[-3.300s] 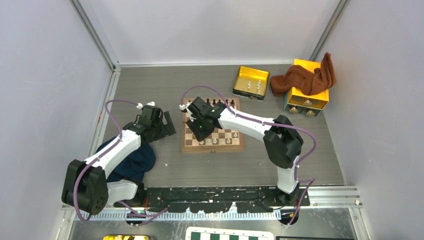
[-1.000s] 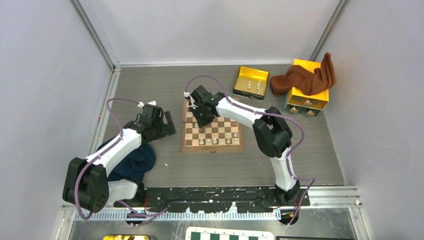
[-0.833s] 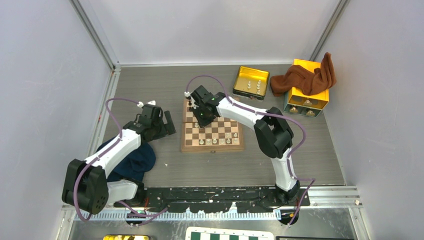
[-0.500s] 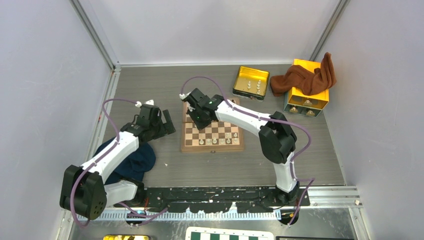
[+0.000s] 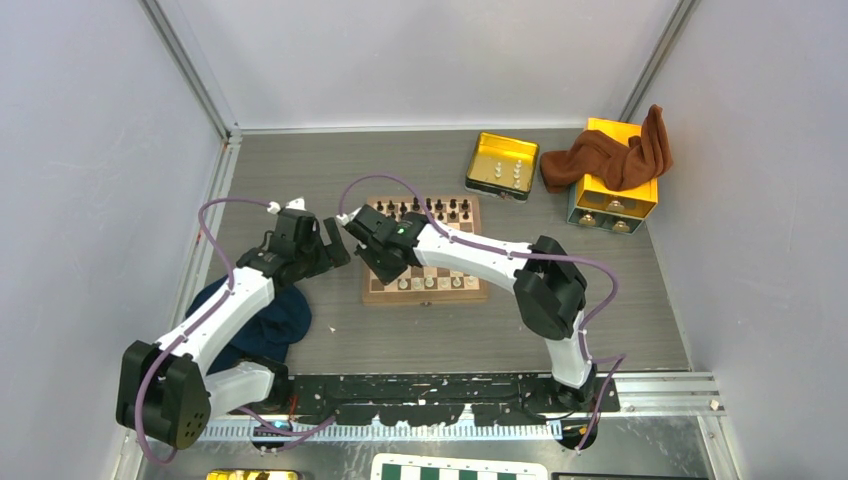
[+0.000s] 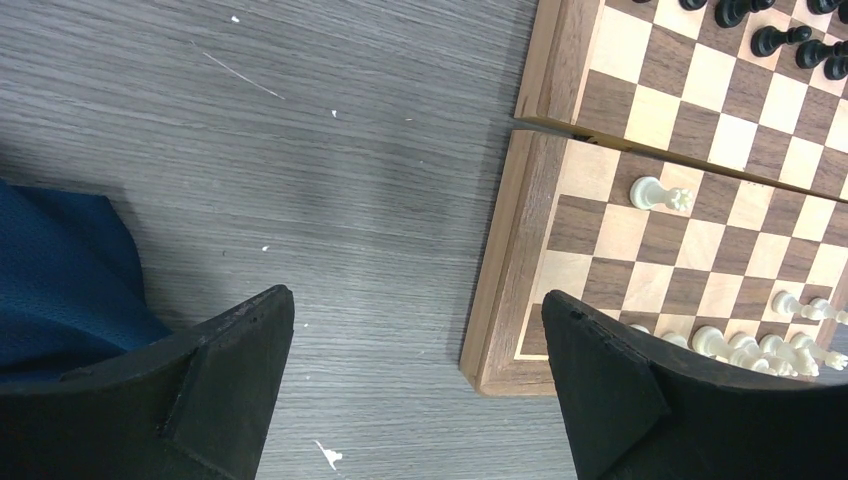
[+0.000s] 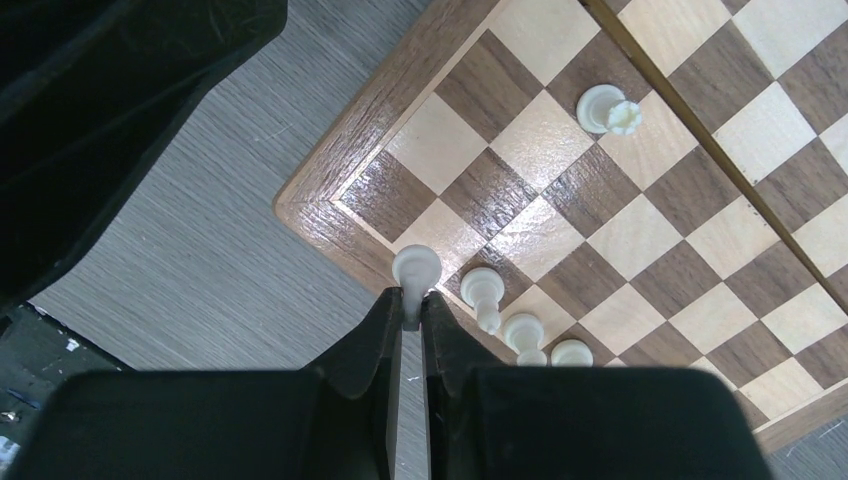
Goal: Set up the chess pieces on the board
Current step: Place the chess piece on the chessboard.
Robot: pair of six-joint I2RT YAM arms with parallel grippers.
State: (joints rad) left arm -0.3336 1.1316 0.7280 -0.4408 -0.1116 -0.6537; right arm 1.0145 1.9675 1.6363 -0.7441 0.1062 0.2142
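Lying mid-table, the board [image 5: 430, 297] is a small wooden square of light and dark brown checks inside a brown border. A row of dark pieces [image 5: 425, 209] lines its far edge and cream pieces [image 5: 440, 283] line its near edge. A lone cream piece [image 7: 610, 110] sits towards the middle on the left side.

The table [image 5: 300, 170] is grey wood-grain, closed in by pale walls. A yellow tin [image 5: 500, 165] and a brown cloth [image 5: 610, 160] lie at the far right, and a blue cloth [image 5: 270, 320] lies at the near left.

The right gripper [image 7: 412, 300] is nearly closed, pinching a cream pawn [image 7: 415, 268] over the board's near-left corner. Whether the pawn touches the wood cannot be told. The left gripper [image 6: 415, 340] gapes wide and empty over bare table just left of the board.
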